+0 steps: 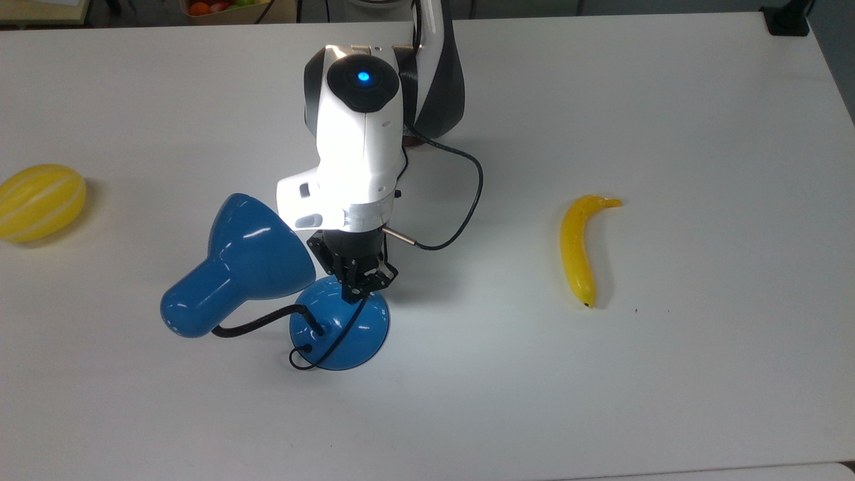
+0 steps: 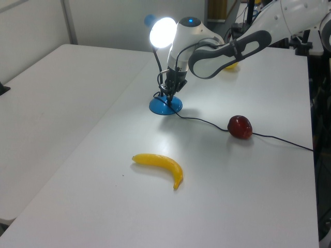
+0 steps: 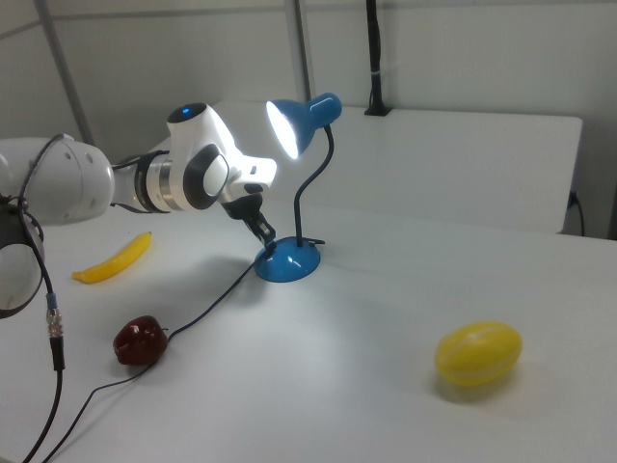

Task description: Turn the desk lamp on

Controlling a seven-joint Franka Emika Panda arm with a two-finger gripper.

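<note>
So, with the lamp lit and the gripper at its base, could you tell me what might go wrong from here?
Two risks, as I judge it. The gripper sits right at the desk lamp base, so pulling away sideways might nudge it or press the switch again. The black cord trails past the red apple; snagging it could drag the lamp.

Desk lamp is placed mid-table in the top view, gripper set down on its base's far edge. Banana is found well apart at the top view's right, melon at the top view's far left. Apple is seen beside the lamp cord in the right view.
</note>
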